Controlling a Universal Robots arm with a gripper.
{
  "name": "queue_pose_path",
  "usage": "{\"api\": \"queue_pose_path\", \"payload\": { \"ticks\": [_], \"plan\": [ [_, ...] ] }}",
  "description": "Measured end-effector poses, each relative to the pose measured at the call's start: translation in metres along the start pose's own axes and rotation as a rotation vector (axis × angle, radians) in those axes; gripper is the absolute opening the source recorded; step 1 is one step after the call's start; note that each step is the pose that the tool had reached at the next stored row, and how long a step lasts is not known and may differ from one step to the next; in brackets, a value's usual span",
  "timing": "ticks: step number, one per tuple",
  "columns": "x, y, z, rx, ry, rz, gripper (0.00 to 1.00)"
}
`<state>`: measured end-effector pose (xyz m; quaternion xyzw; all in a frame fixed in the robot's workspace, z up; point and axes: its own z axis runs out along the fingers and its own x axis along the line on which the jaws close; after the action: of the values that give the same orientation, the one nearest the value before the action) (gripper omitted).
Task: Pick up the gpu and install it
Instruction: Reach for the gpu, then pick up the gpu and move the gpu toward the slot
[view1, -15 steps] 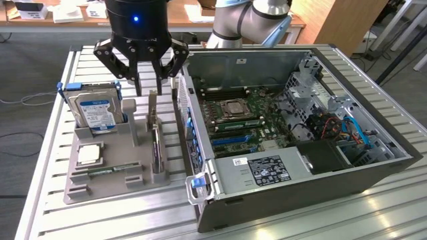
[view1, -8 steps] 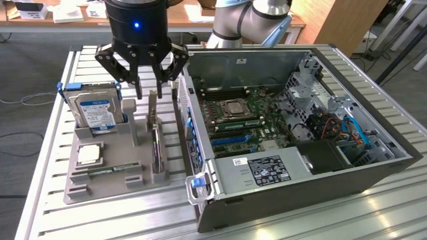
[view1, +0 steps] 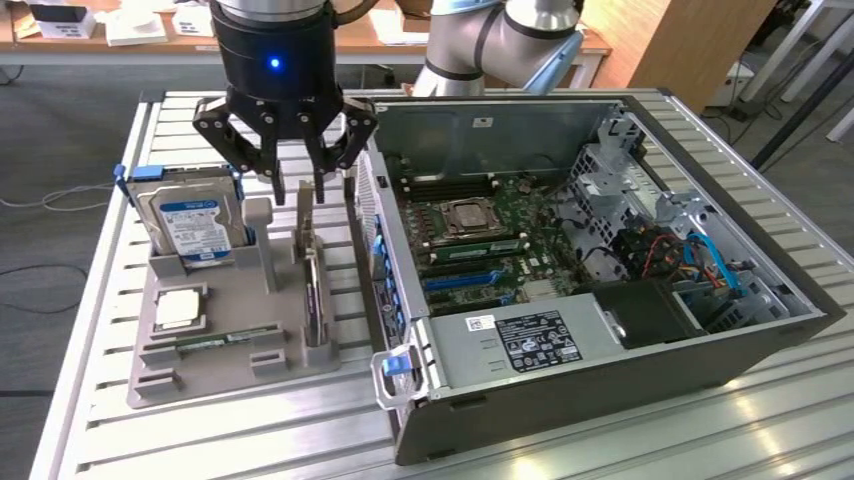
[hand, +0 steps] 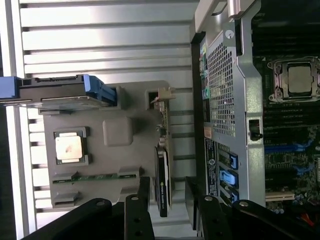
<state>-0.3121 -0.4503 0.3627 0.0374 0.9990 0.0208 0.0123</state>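
The gpu is a thin dark card standing on edge in a slot of the grey holder, its silver bracket end toward the far side. My gripper hangs open just above the card's middle, one finger on each side of the card, not touching it. In the wrist view the gpu runs between the two black fingers of the gripper, with a gap on both sides.
The holder also carries a silver hard drive in a blue frame, a CPU and a green memory stick. Close beside the gpu stands the open computer case, motherboard exposed. All rest on a slatted metal table.
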Motion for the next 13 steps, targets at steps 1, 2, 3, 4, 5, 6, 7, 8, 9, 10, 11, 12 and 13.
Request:
{"api": "queue_pose_path", "payload": {
  "ticks": [1,2,3,4,5,6,7,8,9,10,11,12,13],
  "plan": [
    [0.0000,-0.0001,0.0013,0.0001,0.0000,0.000,0.42],
    [0.0001,-0.0001,0.0024,0.0000,0.0000,0.000,0.42],
    [0.0001,-0.0001,0.0035,0.0001,0.0000,0.000,0.42],
    [0.0001,-0.0002,0.0045,0.0001,0.0000,0.000,0.42],
    [0.0001,-0.0002,0.0054,0.0001,-0.0001,0.000,0.42],
    [0.0002,-0.0003,0.0062,0.0002,0.0000,0.000,0.42],
    [0.0001,-0.0003,0.0069,0.0003,0.0001,0.000,0.42],
    [0.0002,-0.0003,0.0075,0.0003,0.0001,0.000,0.42],
    [0.0002,-0.0006,0.0080,0.0004,0.0000,0.000,0.42],
    [0.0001,-0.0012,0.0082,0.0004,0.0001,0.000,0.42],
    [0.0001,-0.0019,0.0084,0.0005,0.0001,0.000,0.42],
    [0.0000,-0.0026,0.0086,0.0005,0.0002,0.000,0.42],
    [0.0000,-0.0034,0.0087,0.0007,0.0002,0.000,0.42]
  ]
}}
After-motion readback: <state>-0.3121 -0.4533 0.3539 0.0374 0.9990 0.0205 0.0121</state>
